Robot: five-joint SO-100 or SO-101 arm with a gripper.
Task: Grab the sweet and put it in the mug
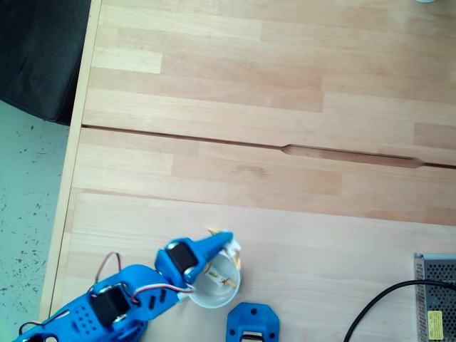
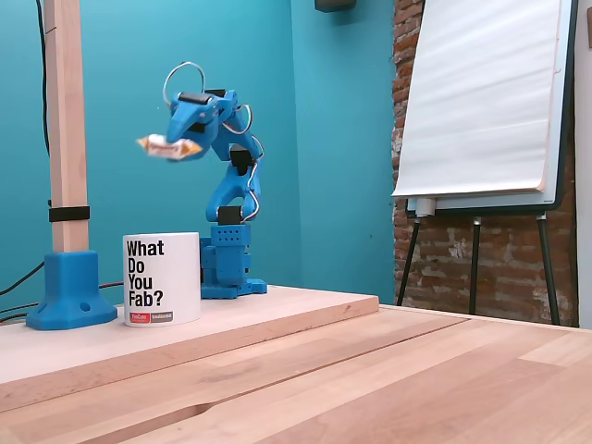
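**Op:** Above the mug (image 2: 162, 277), well clear of the rim, I had the gripper (image 2: 176, 148) clamped on the sweet (image 2: 159, 145). The side view showed it hanging in the air with nothing under it but the mug.

**Rev:** So which step was that?

**Op:** Carry was done, as I judged it; the drop was not. The overhead view put the gripper (image 1: 226, 246) at the mug's (image 1: 206, 298) far rim, not dead centre.

**Rev:** Next move?

**Op:** I'd have nudged it inward over the opening, lowered a bit, then let the jaws part. A release from that height near the rim risked a bounce off the edge.

**Rev:** Sweet's orientation?

**Op:** Long axis looked roughly level in the side view, running left-right across the frame, with one twisted end poking out left past the fingers. It was blurred there, so I couldn't tell any tilt. Overhead I saw a yellow end (image 1: 213, 232) sticking out beside the gripper. Something pale with a yellow streak lay inside the mug; I couldn't tell what.
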